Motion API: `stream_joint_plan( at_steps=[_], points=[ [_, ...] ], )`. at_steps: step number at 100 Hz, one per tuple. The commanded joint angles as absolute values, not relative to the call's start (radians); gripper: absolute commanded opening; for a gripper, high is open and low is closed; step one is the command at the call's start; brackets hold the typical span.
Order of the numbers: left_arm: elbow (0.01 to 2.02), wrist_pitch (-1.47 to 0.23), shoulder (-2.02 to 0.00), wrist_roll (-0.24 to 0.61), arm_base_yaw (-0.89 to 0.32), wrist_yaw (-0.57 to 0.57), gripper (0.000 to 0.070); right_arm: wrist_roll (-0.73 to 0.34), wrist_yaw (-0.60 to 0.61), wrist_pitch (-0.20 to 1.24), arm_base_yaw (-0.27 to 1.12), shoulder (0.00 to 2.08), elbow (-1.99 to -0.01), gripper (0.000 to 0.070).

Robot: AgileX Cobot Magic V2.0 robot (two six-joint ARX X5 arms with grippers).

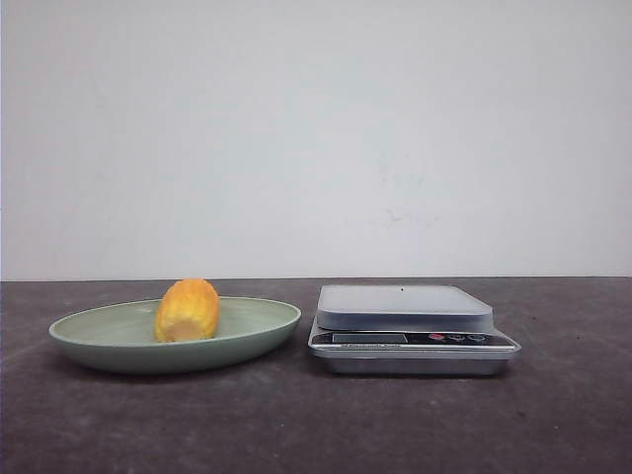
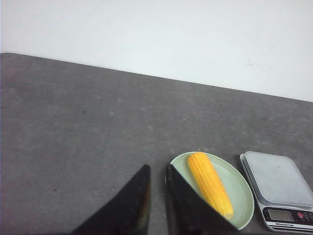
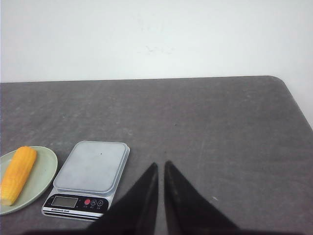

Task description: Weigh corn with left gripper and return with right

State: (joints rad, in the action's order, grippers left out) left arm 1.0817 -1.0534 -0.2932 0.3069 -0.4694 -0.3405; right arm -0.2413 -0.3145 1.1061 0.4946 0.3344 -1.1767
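left gripper [image 2: 156, 171]: two matte black pointed wedge-shaped fingers, smooth flat faces. right gripper [image 3: 160, 166]: same black tapered wedge fingers, sharp tips. wrists and cables out of frame.
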Motion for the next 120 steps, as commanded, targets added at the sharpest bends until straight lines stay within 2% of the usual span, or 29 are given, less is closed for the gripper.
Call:
stream_joint_plan(
  at_steps=[1, 19, 33, 48, 66, 91, 106, 120],
  points=[
    [1.091, -1.044, -0.293, 0.31, -0.472, -0.34, 0.0011, -0.254, -0.315, 1.093, 0.5, 0.337, -1.19, 0.0016],
    [1.09, -1.045, -0.28, 0.31, -0.467, -0.34, 0.0011, -0.254, -0.315, 1.093, 0.5, 0.337, -1.19, 0.0016],
    [1.056, -0.996, -0.271, 0.303, -0.39, -0.34, 0.0011, -0.254, -0.315, 1.093, 0.5, 0.337, -1.19, 0.0016],
    [0.886, -0.765, -0.215, 0.253, -0.268, -0.335, 0.0011, -0.254, -0.315, 1.093, 0.5, 0.337, -1.19, 0.0016],
    [0.588, -0.501, -0.102, 0.207, -0.141, -0.211, 0.0011, -0.254, -0.315, 1.093, 0.5, 0.337, -1.19, 0.0016],
    [0.22, -0.185, -0.003, 0.187, -0.059, -0.171, 0.0011, -0.254, -0.315, 1.092, 0.5, 0.337, -1.19, 0.0016],
    [0.1, -0.092, -0.003, 0.187, -0.044, -0.112, 0.0011, -0.254, -0.315, 1.093, 0.5, 0.337, -1.19, 0.0016],
    [0.037, -0.066, -0.003, 0.173, -0.036, -0.108, 0.0011, -0.254, -0.315, 1.093, 0.5, 0.337, -1.19, 0.0016]
  ],
)
